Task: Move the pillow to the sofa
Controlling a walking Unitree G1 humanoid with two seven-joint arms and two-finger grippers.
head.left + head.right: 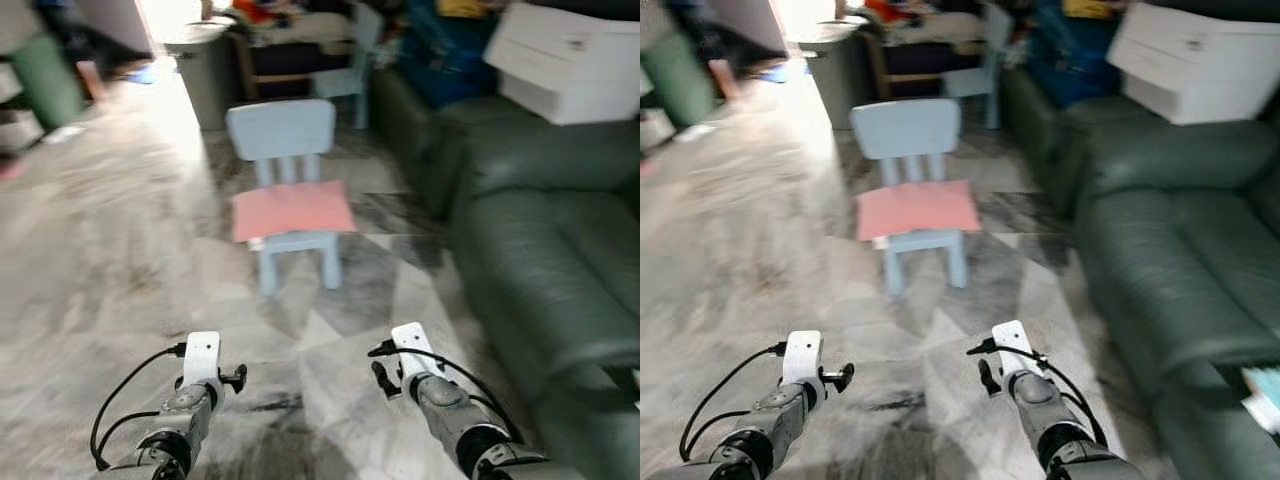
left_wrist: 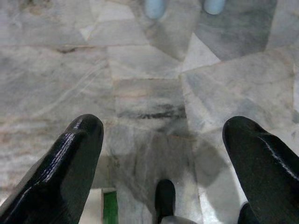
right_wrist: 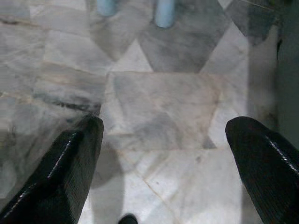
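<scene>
A flat pink pillow [image 1: 292,209] lies on the seat of a small light blue child's chair [image 1: 282,129] standing on the marble floor straight ahead. The dark green sofa [image 1: 545,250] runs along the right side, its near cushions bare. Both arms are held low in front of me, well short of the chair. My left gripper [image 2: 163,135] is open over bare floor, with nothing between its fingers. My right gripper [image 3: 163,135] is also open and holds nothing; the chair's legs [image 3: 163,11] show beyond it and the sofa's base lies beside it.
A white box [image 1: 575,60] rests on the far end of the sofa. Behind the chair stand a grey bin [image 1: 205,75], a second blue chair [image 1: 350,70] and cluttered furniture. A green bin [image 1: 45,80] is at the far left. Open marble floor [image 1: 120,230] spreads to the left.
</scene>
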